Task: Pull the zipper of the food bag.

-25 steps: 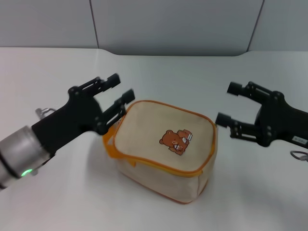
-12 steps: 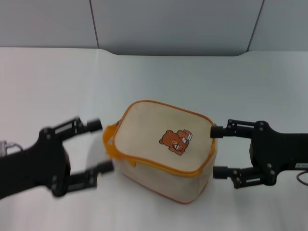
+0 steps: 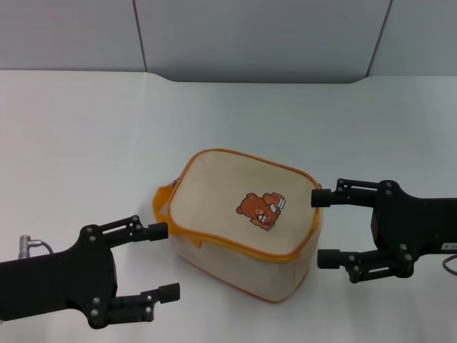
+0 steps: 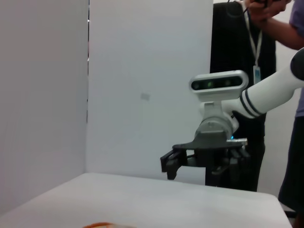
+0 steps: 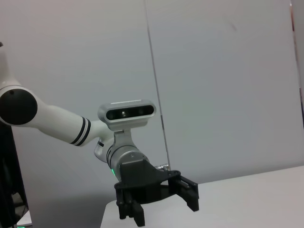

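Beige fabric with orange piping forms the food bag, shown in the head view resting on the white counter between the two claws. The left claw is seen low on the counter with its two black fingers spread apart, released and grasping nothing; the bag's orange loop handle lies just beside its upper fingertip, and the bag's near side face is just off its tips. The right claw is likewise held spread and released; its upper fingertip is placed at the bag's top corner, whether touching cannot be told, and its lower fingertip is seen just beside the bag's side wall. A brown bear print is carried on the bag's upward face, nearer the right claw than the left. The zipper is traced as a thin line along the orange-trimmed edge facing the robot, between the two claws; its pull tab cannot be made out.

In the left wrist view, the right claw is seen farther off across the counter, its fingers parted. A sliver of orange trim belonging to the bag is visible at the frame's edge.

In the right wrist view, the left claw is shown opposite, fingers parted, above the counter.
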Tool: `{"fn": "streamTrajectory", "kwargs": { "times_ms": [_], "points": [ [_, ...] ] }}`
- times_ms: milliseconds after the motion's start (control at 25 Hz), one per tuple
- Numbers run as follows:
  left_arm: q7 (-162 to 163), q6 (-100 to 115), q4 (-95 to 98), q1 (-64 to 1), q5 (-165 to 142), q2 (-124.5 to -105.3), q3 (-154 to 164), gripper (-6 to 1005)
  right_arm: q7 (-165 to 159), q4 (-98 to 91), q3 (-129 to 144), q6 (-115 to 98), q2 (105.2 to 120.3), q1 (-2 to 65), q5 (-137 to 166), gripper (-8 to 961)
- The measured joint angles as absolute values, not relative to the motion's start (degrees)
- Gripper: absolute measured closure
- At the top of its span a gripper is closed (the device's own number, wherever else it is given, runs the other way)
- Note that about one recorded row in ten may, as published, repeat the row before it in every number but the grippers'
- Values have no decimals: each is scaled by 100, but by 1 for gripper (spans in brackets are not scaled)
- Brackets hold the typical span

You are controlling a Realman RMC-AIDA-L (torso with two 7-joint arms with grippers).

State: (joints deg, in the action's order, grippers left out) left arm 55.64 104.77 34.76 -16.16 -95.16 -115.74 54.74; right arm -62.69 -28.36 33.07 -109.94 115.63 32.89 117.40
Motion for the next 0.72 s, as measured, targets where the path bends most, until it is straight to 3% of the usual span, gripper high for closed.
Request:
{"fn": "streamTrajectory", "kwargs": {
  "times_ms": [720],
  "points": [
    [5241, 10477, 3434, -1584, -9677, -11648, 5475, 201, -6291, -2839, 3313, -10951, 11602, 3243, 11724, 105]
  ]
}}
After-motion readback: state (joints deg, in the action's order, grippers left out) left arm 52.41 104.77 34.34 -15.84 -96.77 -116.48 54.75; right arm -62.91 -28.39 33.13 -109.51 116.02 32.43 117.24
